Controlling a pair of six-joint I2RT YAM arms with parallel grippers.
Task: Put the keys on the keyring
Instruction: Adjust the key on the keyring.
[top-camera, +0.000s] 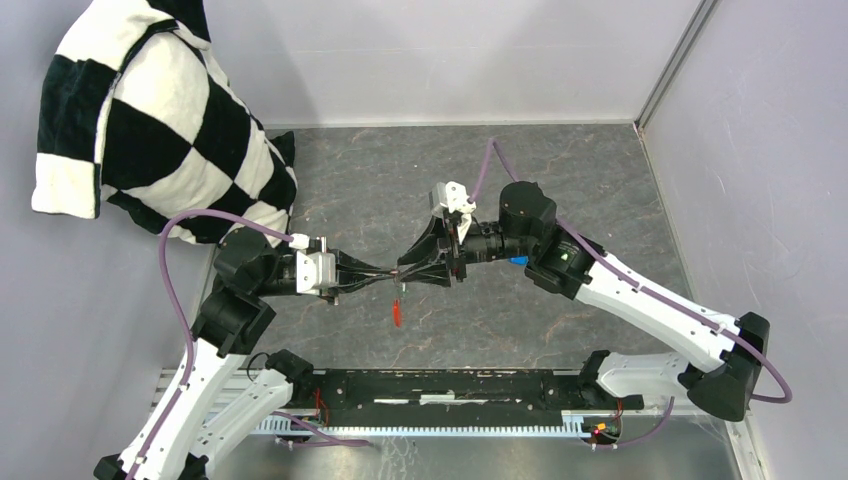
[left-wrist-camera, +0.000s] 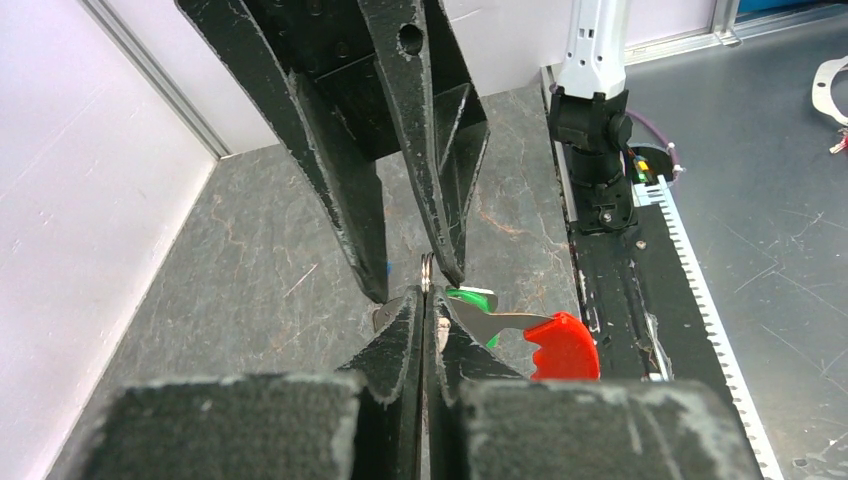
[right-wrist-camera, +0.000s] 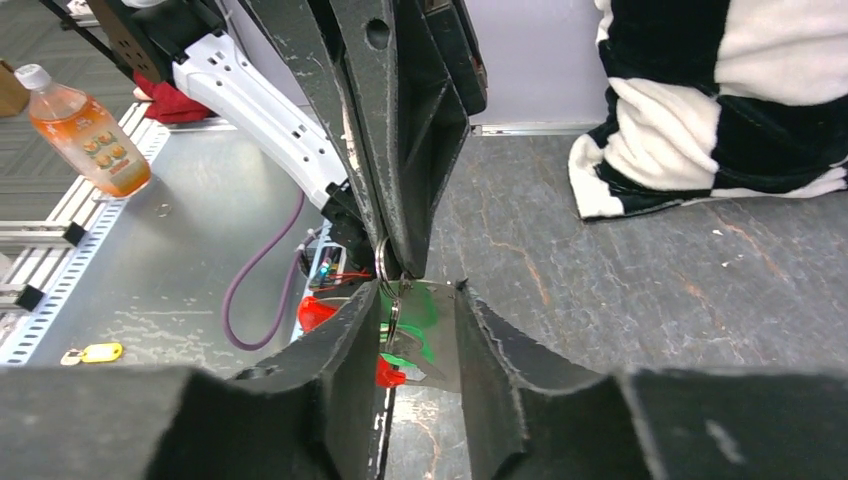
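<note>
My left gripper (top-camera: 395, 275) (left-wrist-camera: 427, 297) is shut on the thin metal keyring (left-wrist-camera: 427, 268) and holds it above the table's middle. The ring's red tag (top-camera: 397, 312) (left-wrist-camera: 562, 345) hangs below it. My right gripper (top-camera: 412, 268) (right-wrist-camera: 420, 290) meets it tip to tip. The green key (right-wrist-camera: 412, 312) (left-wrist-camera: 472, 297) spans the gap between its part-closed fingers, right under the ring (right-wrist-camera: 384, 262). A small blue piece (top-camera: 518, 260) shows beside the right wrist; I cannot tell if it is the blue key.
A black-and-white checked pillow (top-camera: 150, 130) leans in the back left corner. White walls close the back and right. A black rail (top-camera: 450, 385) runs along the near edge. An orange bottle (right-wrist-camera: 85, 130) stands off the table.
</note>
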